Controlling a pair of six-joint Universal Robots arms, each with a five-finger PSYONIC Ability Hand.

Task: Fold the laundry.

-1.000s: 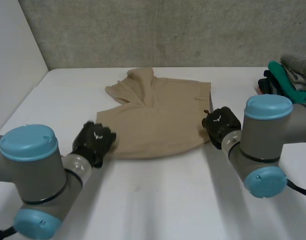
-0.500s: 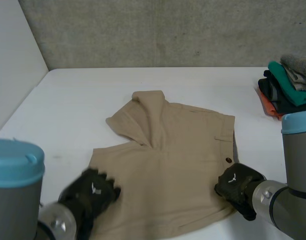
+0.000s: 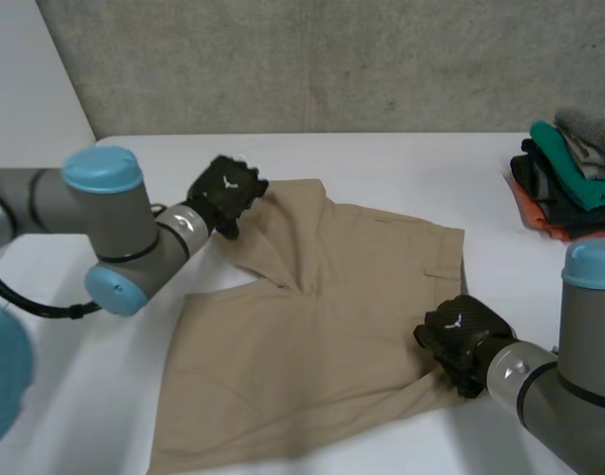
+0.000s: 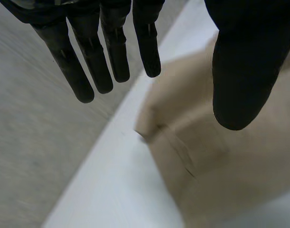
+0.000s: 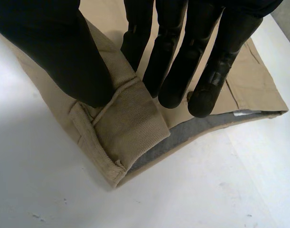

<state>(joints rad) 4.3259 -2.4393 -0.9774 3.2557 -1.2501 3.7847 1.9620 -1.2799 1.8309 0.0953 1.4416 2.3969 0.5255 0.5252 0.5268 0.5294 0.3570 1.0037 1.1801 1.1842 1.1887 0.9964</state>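
Observation:
Tan shorts (image 3: pixel 322 327) lie spread on the white table (image 3: pixel 401 168), one leg end bunched up at the far left. My left hand (image 3: pixel 228 193) hovers at that bunched leg end. Its fingers (image 4: pixel 114 47) and thumb are straight and apart above the cloth (image 4: pixel 206 161), holding nothing. My right hand (image 3: pixel 458 334) is at the shorts' near right edge. There its thumb (image 5: pixel 64 52) and fingers pinch a folded-over piece of the waistband (image 5: pixel 130 123), whose grey lining shows underneath.
A stack of folded clothes (image 3: pixel 569 173) in green, grey, black and orange sits at the table's far right. A grey wall (image 3: pixel 312 59) runs behind the table, and a pale wall (image 3: pixel 25 119) stands at its left side.
The shorts were dragged toward the near edge. My left hand let go of the near left side, opened, and swung up to the far leg end. My right hand kept its grip.

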